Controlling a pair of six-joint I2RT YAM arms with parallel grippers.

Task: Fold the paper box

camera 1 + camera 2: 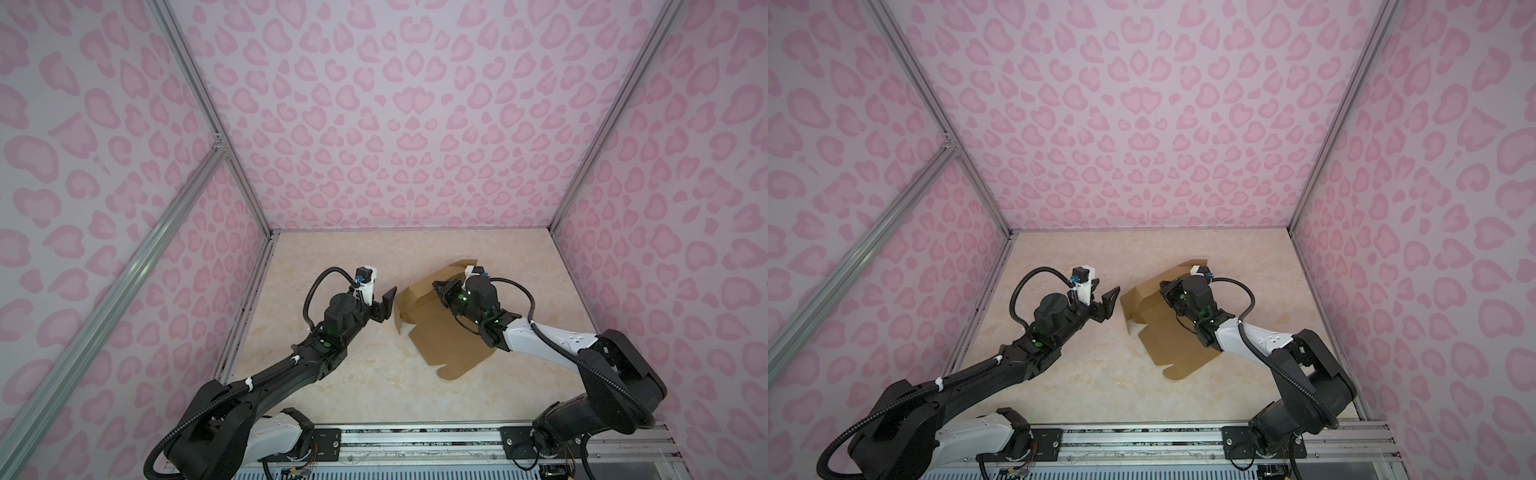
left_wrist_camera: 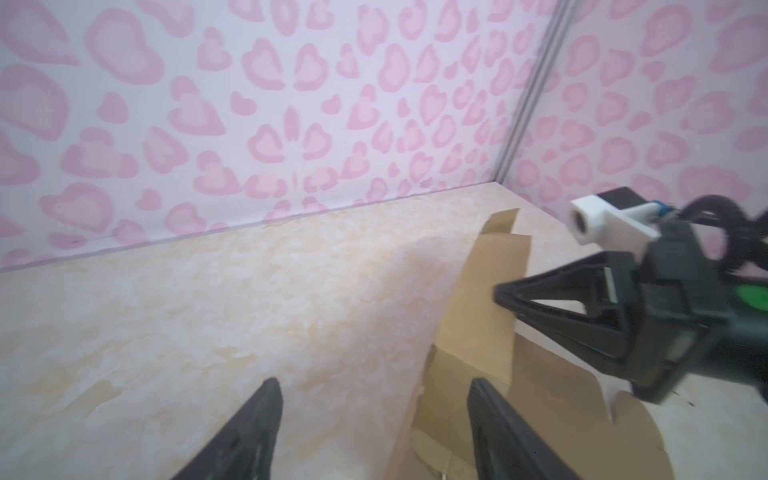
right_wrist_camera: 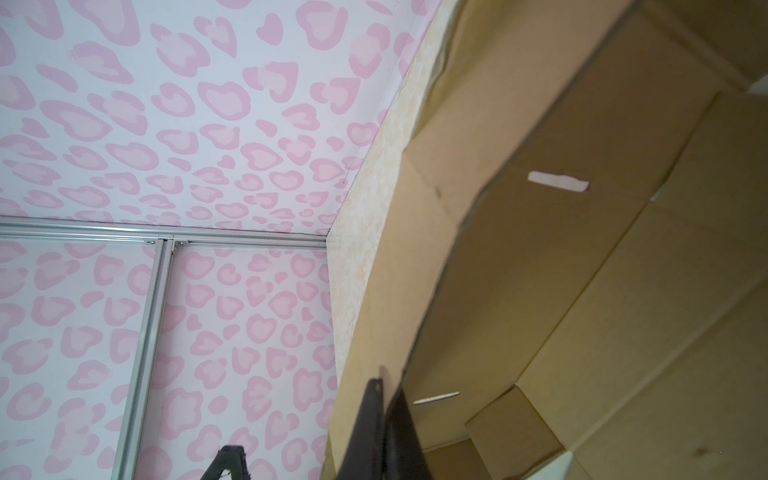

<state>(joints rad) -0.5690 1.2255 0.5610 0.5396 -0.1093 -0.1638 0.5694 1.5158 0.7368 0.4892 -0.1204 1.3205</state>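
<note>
Part-folded brown paper box on the beige counter, right of centre in both top views, well apart from the back wall. Near half: flat panel with a rounded tab, lying on the counter toward the arm bases. Far half: lifted, side flaps standing, creases showing. Partly hidden under the right arm.

Right gripper over the lifted half, reaching in from the right, tip pointing left. In the right wrist view, right gripper fingers pressed together on the thin edge of an upright flap, so clamped on the paper box; two narrow slits in the cardboard beside it. In the left wrist view, right gripper tip against that standing flap of the paper box.

Left gripper just beside the left edge of the paper box, jaws apart, pointing right toward the cardboard. In the left wrist view, left gripper: one finger over bare counter, the other in front of the cardboard; contact with the cardboard not clear from any view. Same placement in a top view for left gripper, right gripper and paper box.

Pink spotted walls on three sides, aluminium frame at the corners.
</note>
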